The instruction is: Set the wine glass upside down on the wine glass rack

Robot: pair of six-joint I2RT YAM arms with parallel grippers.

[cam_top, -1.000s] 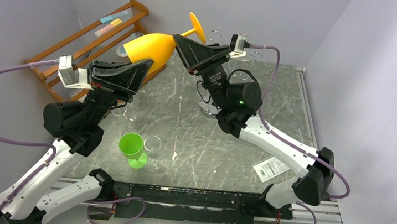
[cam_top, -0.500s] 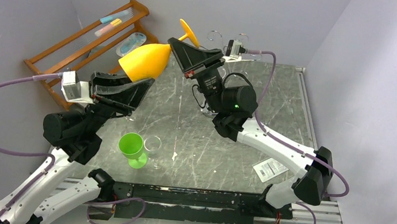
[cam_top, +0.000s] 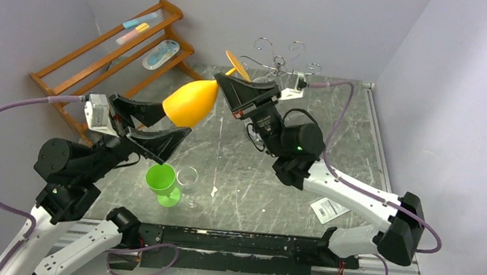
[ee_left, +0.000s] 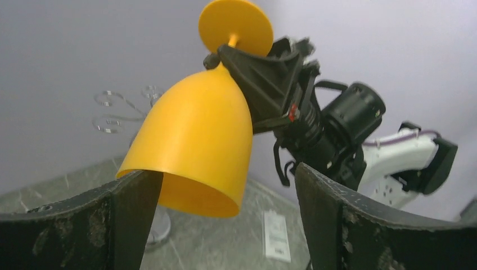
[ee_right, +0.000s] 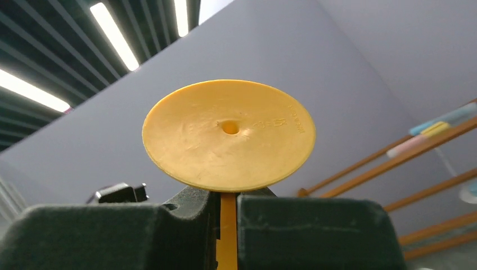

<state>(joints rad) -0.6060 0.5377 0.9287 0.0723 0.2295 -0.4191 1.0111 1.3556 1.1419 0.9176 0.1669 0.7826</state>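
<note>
Right wrist: wine glass [ee_right: 228, 135] within tool [ee_right: 227, 203]

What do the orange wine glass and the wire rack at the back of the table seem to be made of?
The wine glass looks like opaque orange-yellow plastic with a matte finish. Its foot shows a moulding dimple and raised lettering. The wine glass rack looks like thin silvery metal wire with curled loops. Its finish is too small to judge.

Orange plastic wine glass [cam_top: 192, 101] aloft, tilted foot-up, mouth down-left, silver wire wine glass rack [cam_top: 277, 60] upright behind it
</note>
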